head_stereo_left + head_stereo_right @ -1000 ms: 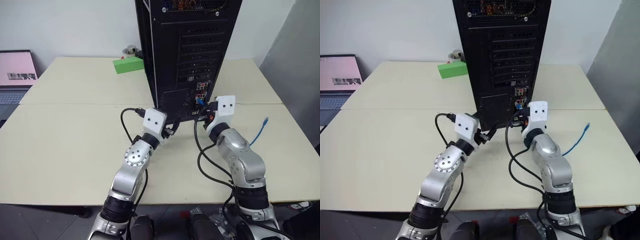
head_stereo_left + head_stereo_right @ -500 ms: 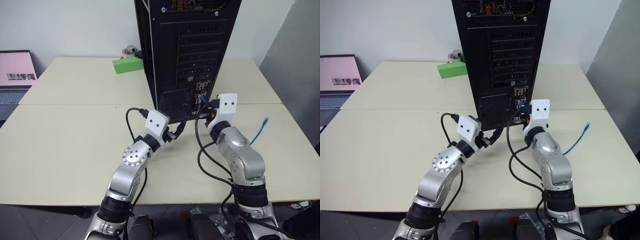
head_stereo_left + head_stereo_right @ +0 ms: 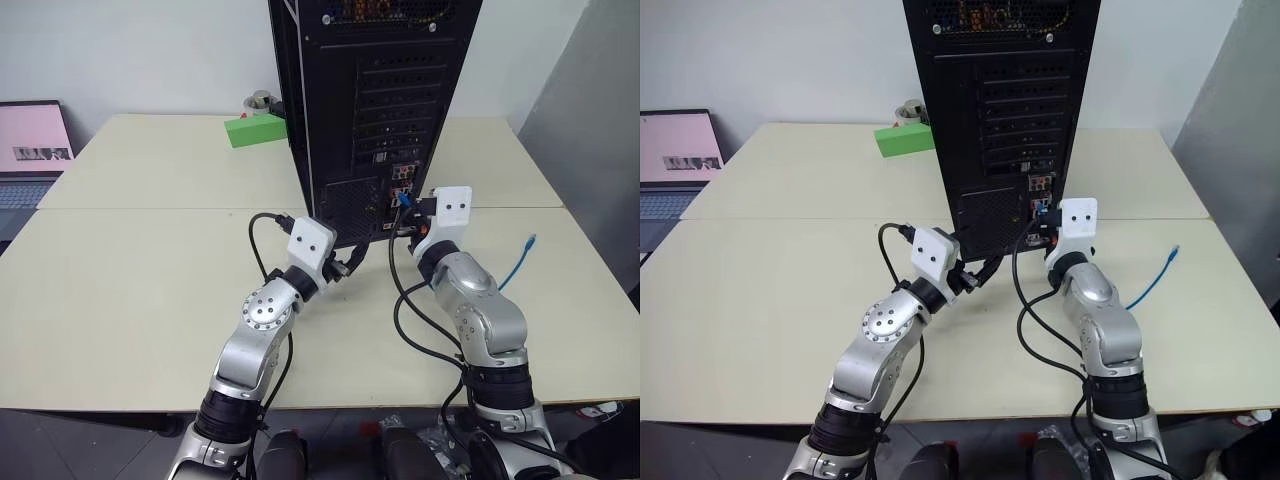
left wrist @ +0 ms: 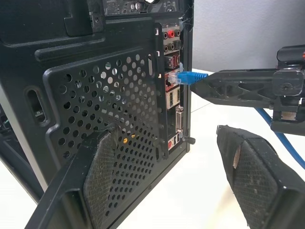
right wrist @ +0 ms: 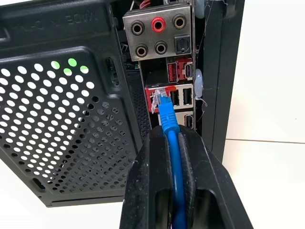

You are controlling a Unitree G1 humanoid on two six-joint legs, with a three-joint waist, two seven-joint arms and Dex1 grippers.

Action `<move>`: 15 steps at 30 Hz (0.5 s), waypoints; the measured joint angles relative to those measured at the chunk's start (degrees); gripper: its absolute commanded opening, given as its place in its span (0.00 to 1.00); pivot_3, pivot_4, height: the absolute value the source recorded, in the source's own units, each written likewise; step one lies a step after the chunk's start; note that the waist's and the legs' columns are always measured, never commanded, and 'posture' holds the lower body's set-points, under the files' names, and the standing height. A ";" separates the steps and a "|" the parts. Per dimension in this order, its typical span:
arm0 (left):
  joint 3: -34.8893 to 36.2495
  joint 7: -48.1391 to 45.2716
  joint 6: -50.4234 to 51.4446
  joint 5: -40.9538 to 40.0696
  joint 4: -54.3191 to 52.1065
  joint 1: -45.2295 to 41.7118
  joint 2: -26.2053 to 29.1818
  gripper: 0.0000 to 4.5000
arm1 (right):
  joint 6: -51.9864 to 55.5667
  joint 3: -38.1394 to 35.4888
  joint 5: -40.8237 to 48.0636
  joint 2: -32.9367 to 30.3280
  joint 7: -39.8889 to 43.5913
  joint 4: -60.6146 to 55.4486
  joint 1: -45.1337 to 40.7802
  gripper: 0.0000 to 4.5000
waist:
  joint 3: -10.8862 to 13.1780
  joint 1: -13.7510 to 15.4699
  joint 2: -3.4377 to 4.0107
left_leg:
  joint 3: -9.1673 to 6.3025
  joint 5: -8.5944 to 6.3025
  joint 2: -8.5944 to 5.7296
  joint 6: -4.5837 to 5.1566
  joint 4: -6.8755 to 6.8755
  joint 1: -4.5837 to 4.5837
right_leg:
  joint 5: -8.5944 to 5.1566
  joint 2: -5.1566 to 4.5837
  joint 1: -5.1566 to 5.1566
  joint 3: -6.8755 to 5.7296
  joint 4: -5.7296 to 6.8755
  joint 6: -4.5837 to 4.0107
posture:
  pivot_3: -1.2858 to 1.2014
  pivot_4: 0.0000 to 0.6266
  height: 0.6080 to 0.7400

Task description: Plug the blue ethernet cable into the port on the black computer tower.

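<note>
The black computer tower (image 3: 375,100) stands on the table with its rear panel facing me. My right gripper (image 5: 167,134) is shut on the blue ethernet cable (image 5: 169,121), level with the connector cluster. The cable's clear plug (image 5: 158,99) sits at the mouth of the port (image 5: 151,95); how deep it goes is unclear. The rest of the cable trails right, its far end (image 3: 528,243) lying on the table. My left gripper (image 4: 166,136) is open beside the tower's lower mesh vent (image 4: 109,105), with nothing between its fingers.
A green block (image 3: 256,130) and a small roll (image 3: 262,100) sit behind the tower on the left. A laptop (image 3: 35,140) stands at the far left. Black robot wires (image 3: 415,325) loop over the table (image 3: 130,290) between my arms.
The left wrist has barely moved. The right gripper has kept still with the plug at the port.
</note>
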 measured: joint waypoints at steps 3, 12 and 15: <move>0.01 0.02 0.00 0.01 0.00 0.00 -0.02 0.78 | 0.00 -0.01 0.01 0.05 -0.01 0.05 -0.01 0.00 | 0.00 0.00 0.00 | 0.00 0.00 0.00 0.00 0.00 0.00 | 0.00 0.00 0.00 0.00 0.00 0.00 | 0.52 0.24 1.00; 0.12 0.02 0.00 0.01 0.11 -0.50 0.05 0.78 | 0.58 -1.55 0.61 2.05 -0.65 1.62 -0.90 0.00 | 0.00 -0.01 0.00 | 0.00 0.00 0.00 0.00 -0.02 -0.01 | 0.00 0.00 -0.02 0.00 -0.01 0.00 | 0.52 0.24 1.00; 0.16 0.03 0.00 0.01 0.11 -0.52 0.09 0.78 | 0.66 -1.60 0.60 2.16 -0.71 1.62 -0.91 0.00 | 0.00 0.01 0.00 | 0.02 0.00 0.00 0.00 -0.03 -0.04 | 0.00 0.00 -0.04 0.01 -0.04 0.00 | 0.52 0.24 1.00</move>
